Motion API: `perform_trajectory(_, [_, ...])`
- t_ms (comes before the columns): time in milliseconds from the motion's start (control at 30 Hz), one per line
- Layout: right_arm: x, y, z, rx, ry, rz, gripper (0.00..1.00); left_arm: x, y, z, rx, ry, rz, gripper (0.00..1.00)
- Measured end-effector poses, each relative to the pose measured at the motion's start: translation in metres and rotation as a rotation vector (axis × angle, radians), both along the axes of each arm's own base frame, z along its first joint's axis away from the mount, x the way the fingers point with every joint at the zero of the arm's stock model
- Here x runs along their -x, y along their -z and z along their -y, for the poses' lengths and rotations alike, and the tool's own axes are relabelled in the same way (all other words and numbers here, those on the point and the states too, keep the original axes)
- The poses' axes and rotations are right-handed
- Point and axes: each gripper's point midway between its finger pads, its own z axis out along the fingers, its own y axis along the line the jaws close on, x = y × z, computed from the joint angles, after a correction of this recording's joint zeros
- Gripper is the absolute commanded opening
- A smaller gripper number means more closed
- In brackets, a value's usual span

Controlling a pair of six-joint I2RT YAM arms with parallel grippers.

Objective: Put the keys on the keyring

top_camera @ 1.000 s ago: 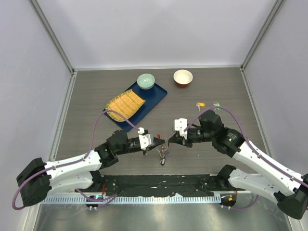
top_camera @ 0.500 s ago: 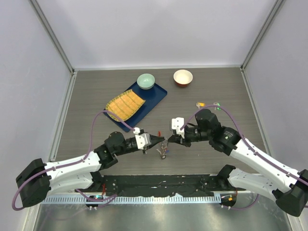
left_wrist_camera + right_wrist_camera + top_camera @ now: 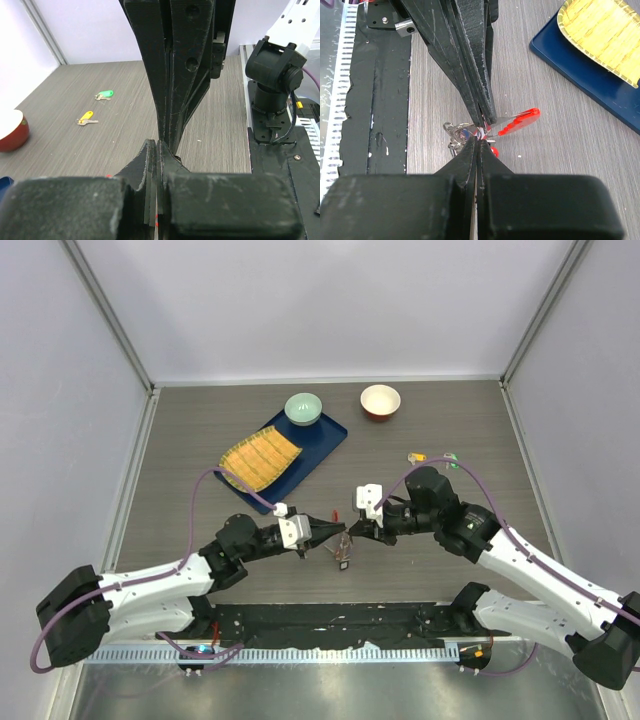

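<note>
Both wrists have edged leftward in the past second, and the keyring (image 3: 343,552) now dangles closer beneath the fingertips. From above, the left gripper (image 3: 336,531) and right gripper (image 3: 353,532) meet tip to tip, with the yellow key (image 3: 417,457) and green key (image 3: 450,456) lying close together right of centre. Left wrist: fingers pressed together on a red sliver. Right wrist: fingers closed, pinching the keyring beside its red loop (image 3: 520,120).
</note>
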Motion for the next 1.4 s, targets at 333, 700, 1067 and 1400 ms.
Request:
perform_trajectory(333, [0.0002, -0.0001, 0.0, -0.001, 0.003, -0.006, 0.01, 0.0017, 0.0009, 0.0008, -0.002, 0.011, -0.001, 0.0])
perform_trajectory(700, [0.001, -0.0024, 0.0005, -0.008, 0.006, -0.006, 0.01, 0.0018, 0.0012, 0.0008, -0.004, 0.011, -0.002, 0.0])
perform_trajectory(1067, [0.001, -0.0027, 0.0004, -0.009, 0.006, -0.005, 0.01, 0.0028, 0.0062, 0.0017, -0.019, 0.019, -0.011, 0.0])
perform_trajectory(1400, [0.0018, -0.0063, 0.0013, -0.019, 0.006, 0.005, 0.01, 0.0028, 0.0085, 0.0022, -0.026, 0.022, -0.015, 0.0])
